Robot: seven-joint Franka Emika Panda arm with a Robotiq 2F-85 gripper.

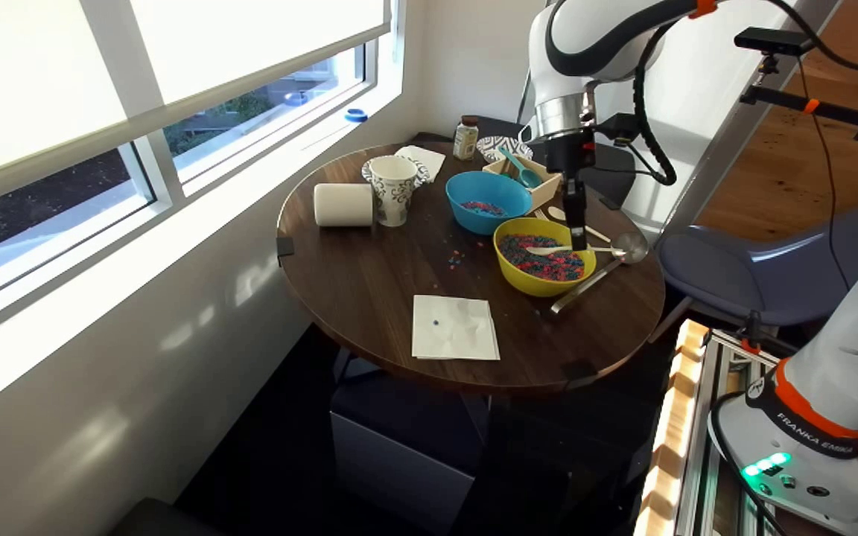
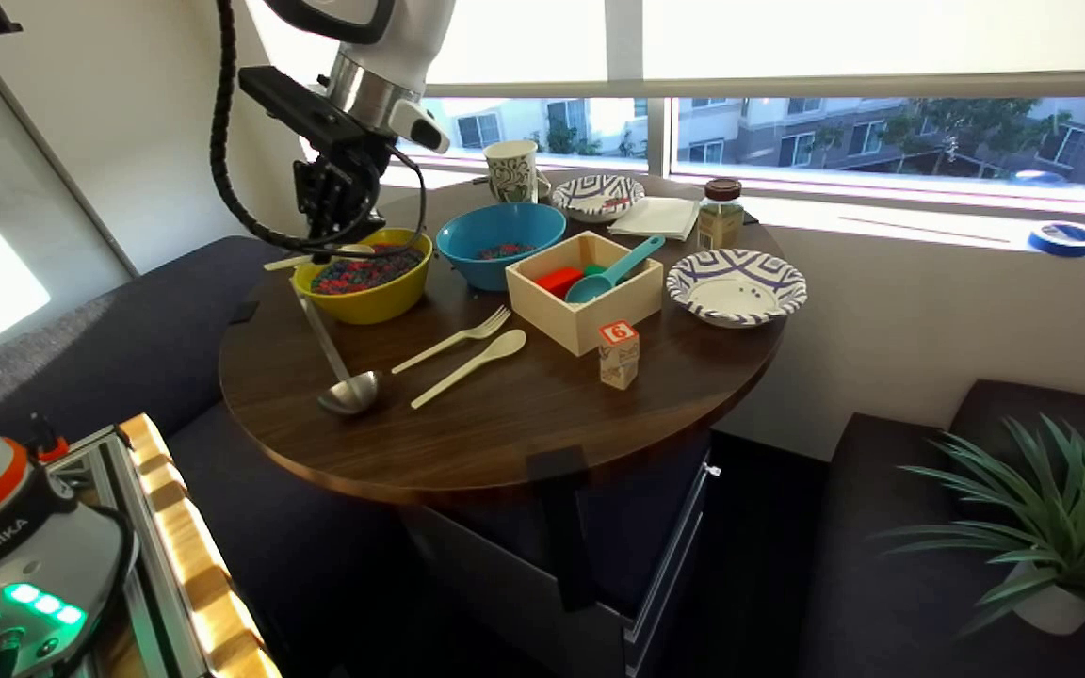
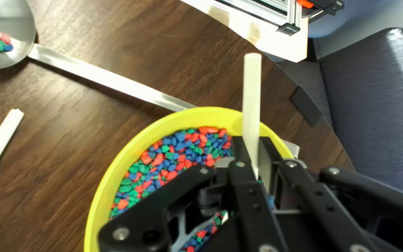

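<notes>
Gripper (image 3: 252, 141) pinched white spoon (image 3: 252, 84) above yellow bowl (image 2: 378, 307)

"FRANKA EMIKA" was printed on the robot base (image 1: 801, 458). A red "6" showed on the wooden block (image 2: 619, 348), while the label of the bottle (image 2: 720, 226) was too small to read.

The yellow bowl held a broad bed of red, blue and green pebbles (image 3: 173, 154). Seen from it in an exterior view, the blue bowl (image 2: 469, 264), with a smaller patch of pebbles, stood between 2 and 3 o'clock; farther off at 3 o'clock sat the wooden box (image 2: 547, 314), with red and green pieces (image 2: 558, 281) and a teal scoop (image 2: 590, 288) in it. At 6 o'clock was the cup of the ladle (image 2: 351, 394); the wrist view showed a few pebbles inside.

The jaws pressed in on the spoon from either side of its handle. In the wrist view the handle pointed to 12 o'clock, past the bowl's rim. In an exterior view the long axis ran nearly level, head (image 1: 544, 251) toward 9 o'clock, handle toward 3. Whether the head touched the pebbles could not be told.
</notes>
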